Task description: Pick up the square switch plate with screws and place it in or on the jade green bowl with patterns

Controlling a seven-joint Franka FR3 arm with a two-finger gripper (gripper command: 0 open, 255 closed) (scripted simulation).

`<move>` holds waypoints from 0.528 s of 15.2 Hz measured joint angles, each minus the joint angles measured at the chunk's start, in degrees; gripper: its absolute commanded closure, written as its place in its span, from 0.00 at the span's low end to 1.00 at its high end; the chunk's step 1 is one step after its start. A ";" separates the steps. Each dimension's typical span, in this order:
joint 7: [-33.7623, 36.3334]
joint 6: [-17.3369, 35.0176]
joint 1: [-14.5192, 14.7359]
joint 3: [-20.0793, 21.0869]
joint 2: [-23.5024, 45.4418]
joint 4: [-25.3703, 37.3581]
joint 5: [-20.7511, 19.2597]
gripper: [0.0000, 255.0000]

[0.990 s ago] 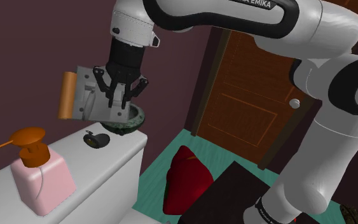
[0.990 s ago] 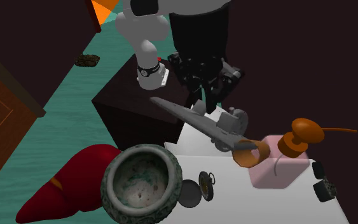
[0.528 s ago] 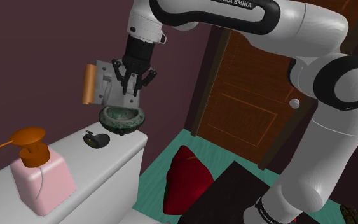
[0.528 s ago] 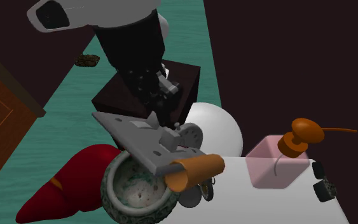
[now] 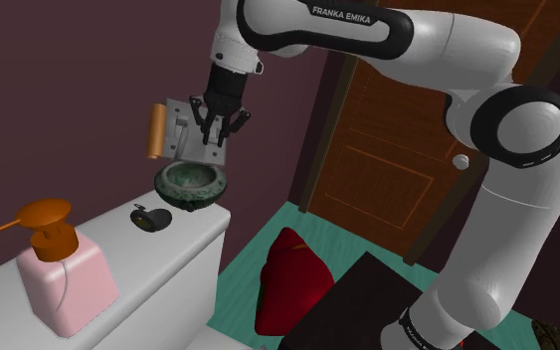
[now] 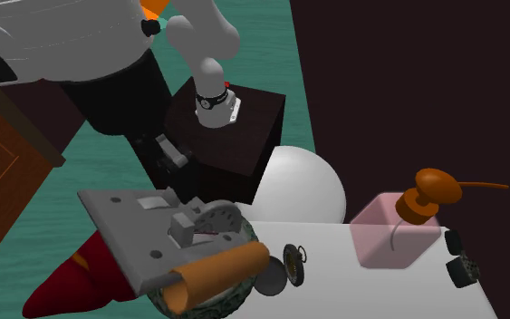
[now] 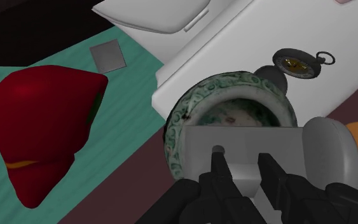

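The switch plate (image 5: 181, 129) is a grey square plate with small fittings and an orange cylinder (image 5: 155, 131) along one edge. My gripper (image 5: 213, 127) is shut on a small fitting on the plate's face and holds it tilted in the air, just above the green patterned bowl (image 5: 193, 186). In the wrist view my gripper (image 7: 244, 175) clasps the plate (image 7: 247, 143) directly over the bowl (image 7: 193, 105). In the second exterior view the plate (image 6: 139, 231) covers most of the bowl (image 6: 242, 290).
The bowl stands at the end of a white top (image 5: 183, 249), with a pocket watch (image 5: 150, 217) beside it and a pink soap dispenser (image 5: 64, 278) nearer the camera. A red cushion (image 5: 289, 278) lies on the teal floor below. A brown door (image 5: 387, 169) stands behind the arm.
The gripper has carried the plate to the shoulder view's right and away from the camera, from in front of the bowl to a spot over it. The grip has stayed shut.
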 measured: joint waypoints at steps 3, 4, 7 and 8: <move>-0.60 2.41 -0.45 -0.10 -0.78 -3.16 0.48 1.00; -0.81 3.11 -0.58 -0.14 -0.93 -4.00 0.59 1.00; -0.93 5.56 -0.61 -0.15 -0.97 -6.49 0.64 1.00; -0.99 6.15 -0.64 -0.15 -1.03 -7.13 0.69 1.00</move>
